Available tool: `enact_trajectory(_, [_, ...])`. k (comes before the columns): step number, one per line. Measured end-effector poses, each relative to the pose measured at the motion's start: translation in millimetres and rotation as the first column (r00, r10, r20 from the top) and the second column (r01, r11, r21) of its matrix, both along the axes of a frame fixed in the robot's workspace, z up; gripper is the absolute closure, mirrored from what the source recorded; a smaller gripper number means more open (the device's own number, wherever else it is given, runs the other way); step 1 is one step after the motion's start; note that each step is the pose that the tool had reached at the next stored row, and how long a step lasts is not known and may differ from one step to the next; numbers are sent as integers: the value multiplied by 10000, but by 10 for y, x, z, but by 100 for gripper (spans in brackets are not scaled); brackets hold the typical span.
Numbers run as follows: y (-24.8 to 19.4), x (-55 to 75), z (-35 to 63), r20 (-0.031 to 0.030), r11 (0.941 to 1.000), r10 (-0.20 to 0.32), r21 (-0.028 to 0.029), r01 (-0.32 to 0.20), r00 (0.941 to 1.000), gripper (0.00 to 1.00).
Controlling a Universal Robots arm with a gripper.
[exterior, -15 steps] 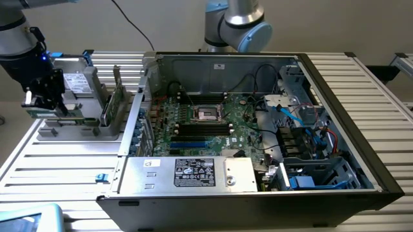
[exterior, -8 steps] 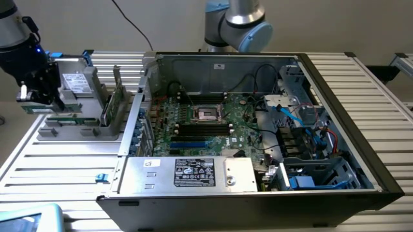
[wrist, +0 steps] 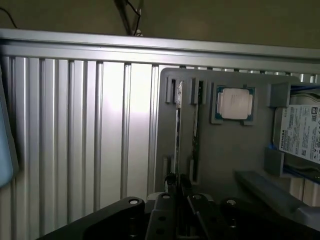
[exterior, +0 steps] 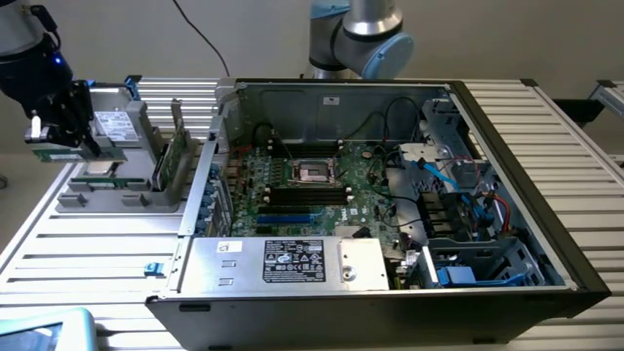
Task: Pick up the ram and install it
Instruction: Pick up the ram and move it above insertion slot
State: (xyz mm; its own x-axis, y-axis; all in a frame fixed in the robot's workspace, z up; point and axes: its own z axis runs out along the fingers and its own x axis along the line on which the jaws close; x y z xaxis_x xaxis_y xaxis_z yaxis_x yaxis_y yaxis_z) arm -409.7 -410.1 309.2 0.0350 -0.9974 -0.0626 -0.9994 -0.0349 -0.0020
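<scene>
Black gripper (wrist: 177, 187) nearest the lens, hanging above a grey plastic tray (wrist: 225, 150). It is clenched on the ram (exterior: 49, 155), a thin green stick held level, clear of the tray. On the tray: two narrow slots (wrist: 196, 125), then a square silver processor (wrist: 235, 103), then a labelled hard drive (wrist: 302, 132). Ribbed metal table (wrist: 75, 125) lies under the tray. Open computer case (exterior: 507, 146) with green motherboard (exterior: 366, 183) sits on the exterior view's right of the tray.
</scene>
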Motion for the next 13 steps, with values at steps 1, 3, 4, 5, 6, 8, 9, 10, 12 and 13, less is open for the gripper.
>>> enact_trajectory(1, [-4, 25, 27, 0, 10000, 3, 4, -3, 10000, 85])
enact_trajectory(3, [-10, 74, 80, -2, 10000, 8, 13, -8, 10000, 85])
enact_trajectory(4, [-13, 99, 107, -2, 10000, 10, 20, -10, 10000, 85])
enact_trajectory(5, [-15, 124, 137, -1, 10000, 12, 31, -12, 10000, 85])
enact_trajectory(6, [-17, 148, 168, -1, 10000, 13, 46, -13, 10000, 85])
enact_trajectory(8, [-21, 202, 238, -2, 10000, 15, 78, -15, 10000, 85])
enact_trajectory(9, [-22, 229, 272, 0, 10000, 17, 91, -17, 10000, 85])
enact_trajectory(10, [-24, 256, 306, 0, 9999, 18, 101, -18, 10000, 85])
enact_trajectory(12, [-26, 316, 374, -2, 9999, 19, 110, -19, 10000, 85])
enact_trajectory(13, [-27, 348, 407, -1, 9999, 20, 113, -20, 10000, 85])
